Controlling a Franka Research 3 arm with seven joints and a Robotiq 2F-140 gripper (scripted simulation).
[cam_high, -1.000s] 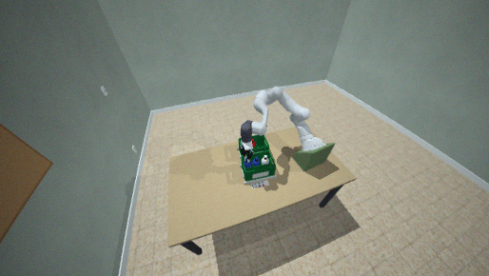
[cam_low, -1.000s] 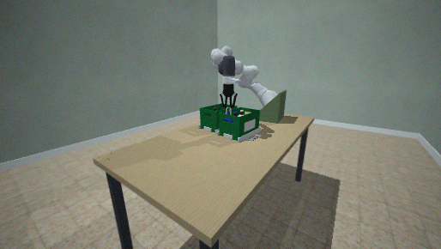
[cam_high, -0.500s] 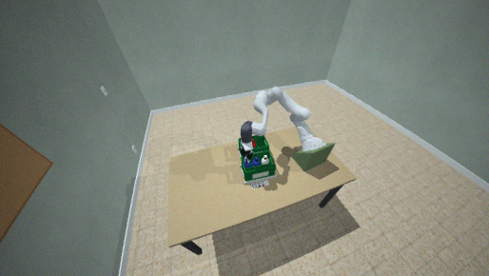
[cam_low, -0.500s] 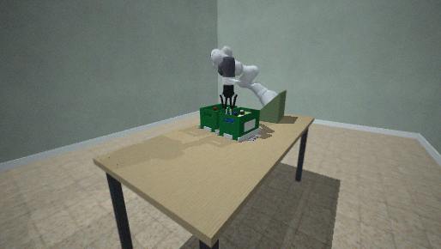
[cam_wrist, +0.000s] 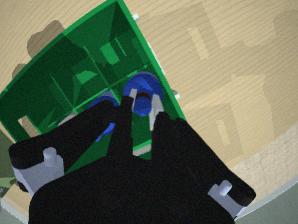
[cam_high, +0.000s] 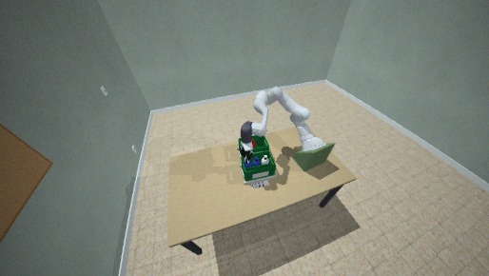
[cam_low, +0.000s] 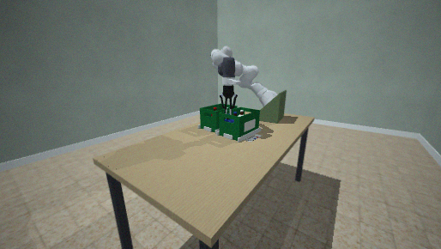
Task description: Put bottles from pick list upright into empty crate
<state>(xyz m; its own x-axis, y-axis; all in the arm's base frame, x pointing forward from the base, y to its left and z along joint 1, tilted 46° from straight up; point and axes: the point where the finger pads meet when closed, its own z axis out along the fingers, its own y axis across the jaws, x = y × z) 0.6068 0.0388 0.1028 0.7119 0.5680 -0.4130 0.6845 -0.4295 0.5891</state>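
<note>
You see the gripper [cam_wrist: 137,119] above the near green crate [cam_wrist: 40,99], fingers pinching the neck of a blue-capped bottle [cam_wrist: 141,90] in a compartment by the crate's wall. The pick list [cam_high: 258,185] lies beside that crate on the table [cam_high: 214,205].
</note>
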